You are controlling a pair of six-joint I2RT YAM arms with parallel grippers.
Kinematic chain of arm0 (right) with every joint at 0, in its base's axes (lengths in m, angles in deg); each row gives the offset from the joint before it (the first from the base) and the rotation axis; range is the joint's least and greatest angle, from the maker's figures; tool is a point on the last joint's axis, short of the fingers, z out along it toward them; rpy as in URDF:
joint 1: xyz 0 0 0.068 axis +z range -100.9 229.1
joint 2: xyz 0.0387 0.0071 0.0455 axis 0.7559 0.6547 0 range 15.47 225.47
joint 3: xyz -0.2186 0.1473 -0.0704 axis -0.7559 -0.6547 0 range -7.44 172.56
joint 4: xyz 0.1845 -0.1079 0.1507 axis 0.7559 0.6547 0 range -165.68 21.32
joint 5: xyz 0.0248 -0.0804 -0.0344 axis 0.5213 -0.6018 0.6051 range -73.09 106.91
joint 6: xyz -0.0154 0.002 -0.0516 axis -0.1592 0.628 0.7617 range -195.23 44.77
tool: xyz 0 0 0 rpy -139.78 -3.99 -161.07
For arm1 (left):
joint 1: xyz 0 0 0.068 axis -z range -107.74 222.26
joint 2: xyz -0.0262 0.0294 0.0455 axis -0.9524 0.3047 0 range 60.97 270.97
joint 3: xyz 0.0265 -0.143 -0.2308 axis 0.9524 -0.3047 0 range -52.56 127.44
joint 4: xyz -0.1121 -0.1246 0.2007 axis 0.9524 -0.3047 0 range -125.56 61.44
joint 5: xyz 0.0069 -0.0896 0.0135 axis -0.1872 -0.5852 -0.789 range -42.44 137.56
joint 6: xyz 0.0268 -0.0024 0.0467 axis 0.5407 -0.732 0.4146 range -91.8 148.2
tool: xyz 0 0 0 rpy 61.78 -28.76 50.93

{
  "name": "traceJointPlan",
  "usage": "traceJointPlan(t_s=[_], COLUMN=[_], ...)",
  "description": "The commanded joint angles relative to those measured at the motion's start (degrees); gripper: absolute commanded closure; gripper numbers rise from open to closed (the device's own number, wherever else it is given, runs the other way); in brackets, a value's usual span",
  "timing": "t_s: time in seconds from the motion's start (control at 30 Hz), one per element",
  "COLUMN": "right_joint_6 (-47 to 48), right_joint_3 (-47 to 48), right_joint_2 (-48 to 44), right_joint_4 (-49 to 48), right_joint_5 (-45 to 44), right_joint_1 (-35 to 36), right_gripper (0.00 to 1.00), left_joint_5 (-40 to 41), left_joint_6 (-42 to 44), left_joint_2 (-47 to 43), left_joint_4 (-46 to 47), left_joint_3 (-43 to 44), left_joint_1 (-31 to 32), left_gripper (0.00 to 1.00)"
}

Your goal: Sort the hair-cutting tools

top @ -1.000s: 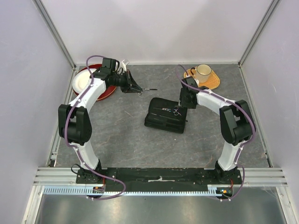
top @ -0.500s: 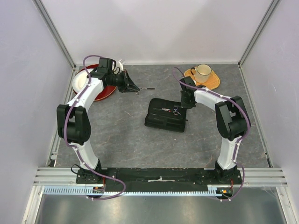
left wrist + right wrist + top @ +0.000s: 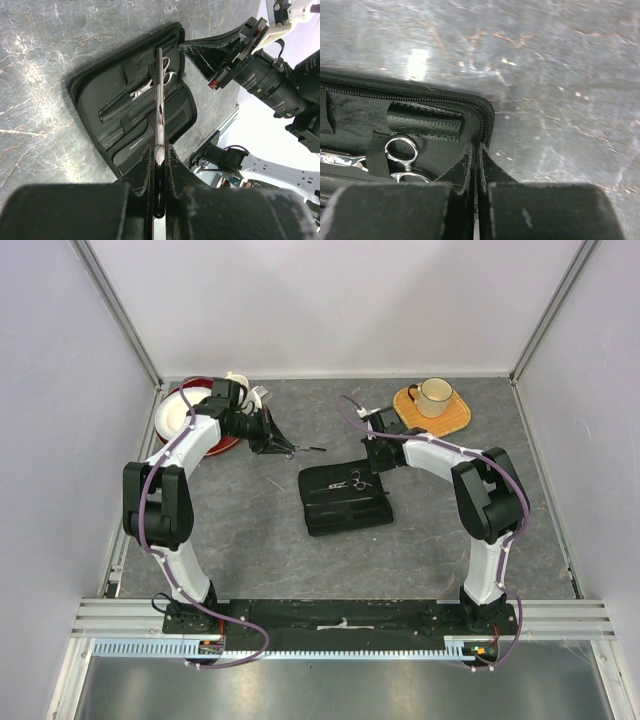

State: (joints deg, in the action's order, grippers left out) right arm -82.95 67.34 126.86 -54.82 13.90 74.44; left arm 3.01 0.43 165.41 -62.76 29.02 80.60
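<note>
my left tool is clamped on a pair of silver scissors, and my right tool is clamped on the rim of the black zip case.
the scissors i hold are shut, their blades pointing straight out from my left fingers. they sit at about 10 o'clock of the case and apart from it. the case lies open near the middle of the grey surface, and my right fingers are pressed together on its zipped edge at its 1 o'clock corner. a second pair of scissors is tucked under a strap inside the case, finger rings toward my right tool. a black comb lies in a pocket along one long edge. at 1 o'clock of the surface a mug stands on an orange mat.
</note>
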Motion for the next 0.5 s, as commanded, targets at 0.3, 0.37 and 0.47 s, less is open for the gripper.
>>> traceJointPlan(t_s=[0.3, 0.37, 0.47], right_joint_6=[-9.14, -10.11, -11.96], right_joint_3=[1.16, 1.15, 2.38], right_joint_2=[-0.73, -1.53, -1.80], right_joint_4=[-0.56, -0.65, -0.56], right_joint_5=[-5.43, -4.82, -3.50], right_joint_1=[0.76, 0.76, 0.76], right_gripper=[0.50, 0.42, 0.39], left_joint_5=[1.40, 1.14, -0.88], left_joint_6=[3.86, 3.95, 3.60], left_joint_2=[-6.44, -7.76, -9.16], left_joint_4=[-2.02, -1.14, 0.79], left_joint_3=[-6.42, -7.66, -11.52], left_joint_1=[-2.01, -2.01, -2.10], left_gripper=[0.98, 0.98, 0.98])
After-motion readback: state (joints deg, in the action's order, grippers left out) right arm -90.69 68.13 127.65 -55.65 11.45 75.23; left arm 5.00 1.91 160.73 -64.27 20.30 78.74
